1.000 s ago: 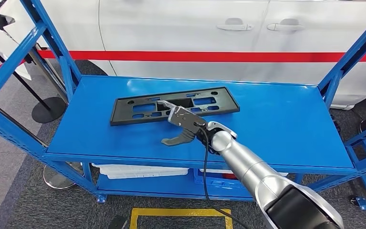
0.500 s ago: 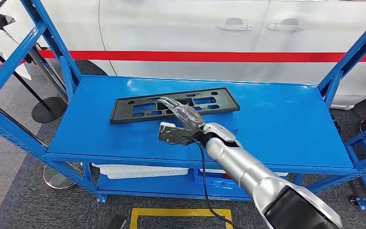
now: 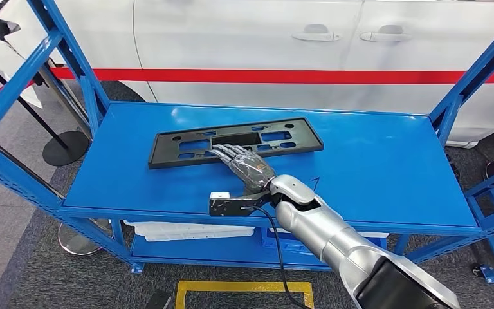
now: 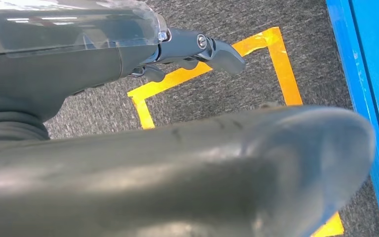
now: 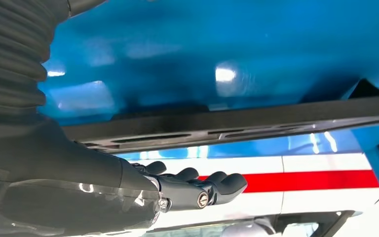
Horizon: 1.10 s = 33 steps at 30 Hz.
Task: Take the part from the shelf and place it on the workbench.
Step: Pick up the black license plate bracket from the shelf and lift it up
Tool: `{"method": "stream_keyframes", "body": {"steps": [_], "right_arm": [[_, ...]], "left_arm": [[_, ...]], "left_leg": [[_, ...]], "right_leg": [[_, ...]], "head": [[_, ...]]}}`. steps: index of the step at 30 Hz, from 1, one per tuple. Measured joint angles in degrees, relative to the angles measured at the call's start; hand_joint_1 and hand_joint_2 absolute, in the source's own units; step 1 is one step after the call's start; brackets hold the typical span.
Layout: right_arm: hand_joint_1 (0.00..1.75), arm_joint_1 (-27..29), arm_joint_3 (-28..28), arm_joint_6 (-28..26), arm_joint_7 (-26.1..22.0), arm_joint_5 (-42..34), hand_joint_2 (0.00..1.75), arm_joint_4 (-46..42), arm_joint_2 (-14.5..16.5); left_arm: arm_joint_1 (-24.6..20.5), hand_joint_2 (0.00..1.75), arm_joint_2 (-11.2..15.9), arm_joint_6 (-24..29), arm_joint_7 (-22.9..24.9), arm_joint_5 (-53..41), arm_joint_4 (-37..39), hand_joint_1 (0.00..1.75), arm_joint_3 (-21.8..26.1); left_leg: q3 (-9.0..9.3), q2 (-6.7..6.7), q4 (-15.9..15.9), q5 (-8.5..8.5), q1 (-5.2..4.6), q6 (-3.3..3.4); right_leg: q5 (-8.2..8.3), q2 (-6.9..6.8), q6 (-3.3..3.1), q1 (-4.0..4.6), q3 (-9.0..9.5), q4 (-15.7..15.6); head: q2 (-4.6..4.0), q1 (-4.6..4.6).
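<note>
The part, a flat black plastic plate (image 3: 305, 137) with cut-outs, lies on the blue top shelf (image 3: 373, 167), left of its middle. My right hand (image 3: 247, 168) lies low over the shelf, fingers stretched out and apart, fingertips at the middle of the plate's near edge. Its wrist camera sticks out sideways near the shelf's front edge. The right wrist view shows the plate (image 5: 256, 123) as a dark bar just beyond the straight fingers (image 5: 197, 185). Nothing is in that hand. My left hand (image 4: 197, 47) hangs over the floor, fingers loosely extended and holding nothing.
A white car (image 3: 264, 38) behind a red barrier belt stands close behind the shelf. Slanted blue uprights (image 3: 71, 58) (image 3: 476, 77) frame both ends. White items (image 3: 186, 230) lie on the lower shelf. Yellow floor tape (image 3: 244, 286) and a black stand base (image 3: 64, 147) are nearby.
My right hand has turned and flattened out. Its wrist camera has swung toward the shelf's front edge. Its fingers now reach the plate's near edge. The plate has not moved.
</note>
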Motion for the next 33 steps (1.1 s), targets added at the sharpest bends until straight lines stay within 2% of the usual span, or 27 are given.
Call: {"method": "stream_keyframes", "body": {"steps": [7,14,19,22,24,27,28,29,30,32,33], "right_arm": [[0.00,0.0,-0.1,0.9,-0.4,0.0,1.75,0.2,0.0],[0.00,0.3,-0.9,1.7,-1.4,-0.2,1.75,0.4,0.0],[0.00,0.8,-1.3,1.8,-1.6,0.1,1.75,0.5,0.0],[0.00,1.1,-1.4,1.9,-1.6,0.3,1.75,0.5,0.0],[0.00,1.2,-1.6,2.0,-1.6,0.3,1.75,0.5,0.0],[0.00,1.6,-1.9,2.2,-1.5,0.3,1.75,0.5,-0.1],[0.00,2.0,-2.0,2.3,-1.6,0.3,1.75,0.5,-0.2],[0.00,2.2,-2.0,2.3,-1.6,0.3,1.75,0.5,-0.2],[0.00,2.4,-2.1,2.3,-1.6,0.3,1.75,0.5,-0.2],[0.00,2.5,-2.2,2.5,-1.7,0.3,1.75,0.5,-0.2],[0.00,2.4,-2.3,2.6,-1.8,0.3,1.75,0.5,-0.2]], "left_arm": [[0.0,0.00,0.0,-0.3,-0.3,0.0,0.0,0.00,0.1],[0.1,0.00,0.0,-2.9,-1.7,0.6,0.0,0.00,0.4],[0.1,0.00,0.1,-3.0,-2.0,0.5,0.0,0.00,0.4],[0.1,0.00,0.2,-2.8,-2.0,0.5,0.0,0.00,0.4],[0.1,0.00,0.2,-2.8,-2.0,0.5,0.0,0.00,0.4],[0.2,0.00,0.2,-2.8,-2.0,0.4,0.0,0.00,0.4],[0.3,0.00,0.2,-2.8,-2.0,0.4,0.0,0.00,0.4],[0.4,0.00,0.2,-2.8,-2.0,0.4,0.0,0.00,0.4],[0.5,0.00,0.2,-2.8,-2.0,0.4,0.0,0.00,0.4],[0.5,0.00,0.2,-2.7,-2.0,0.4,0.0,0.00,0.4],[0.5,0.00,0.2,-2.7,-1.9,0.4,0.0,0.00,0.4]], "left_leg": [[0.00,0.00,0.0,0.00,0.00,0.00],[-0.02,0.00,0.1,-0.06,-0.16,0.07],[-0.02,-0.01,0.1,-0.15,-0.40,0.38],[0.31,0.01,-0.4,-0.37,-0.29,0.97],[0.91,0.06,-0.6,-0.51,-0.06,1.40],[1.24,0.08,-0.5,-0.73,-0.04,1.53],[1.36,0.06,-0.5,-0.85,-0.04,1.48],[1.58,0.04,-0.5,-1.00,-0.06,1.41],[1.92,0.01,-0.5,-1.20,-0.09,1.30],[2.79,-0.03,-0.5,-1.71,-0.18,1.06],[3.07,-0.02,-0.5,-1.95,-0.18,0.90]], "right_leg": [[0.00,0.00,0.00,0.00,0.00,0.0],[0.02,-0.01,0.13,-0.16,0.00,0.0],[0.02,-0.01,0.50,-0.41,0.01,-0.1],[0.07,0.01,0.96,-0.48,0.02,0.8],[-1.50,-0.02,1.43,-0.61,-1.19,3.6],[-6.29,-0.06,2.01,-1.05,-6.71,13.7],[-6.93,-0.07,2.04,-1.12,-8.21,16.1],[-6.49,-0.08,1.93,-1.13,-8.75,16.5],[-4.91,-0.08,1.70,-1.09,-8.12,14.6],[-0.41,-0.06,0.89,-0.82,-4.67,6.9],[0.79,-0.04,0.50,-0.62,-3.18,3.3]], "head": [[-0.01,0.00],[-0.01,0.00],[0.01,0.00],[0.00,-0.01],[-0.01,0.00],[0.00,0.00],[0.00,0.00],[0.00,0.00],[0.00,0.00],[0.00,0.00],[-0.01,0.00]]}}
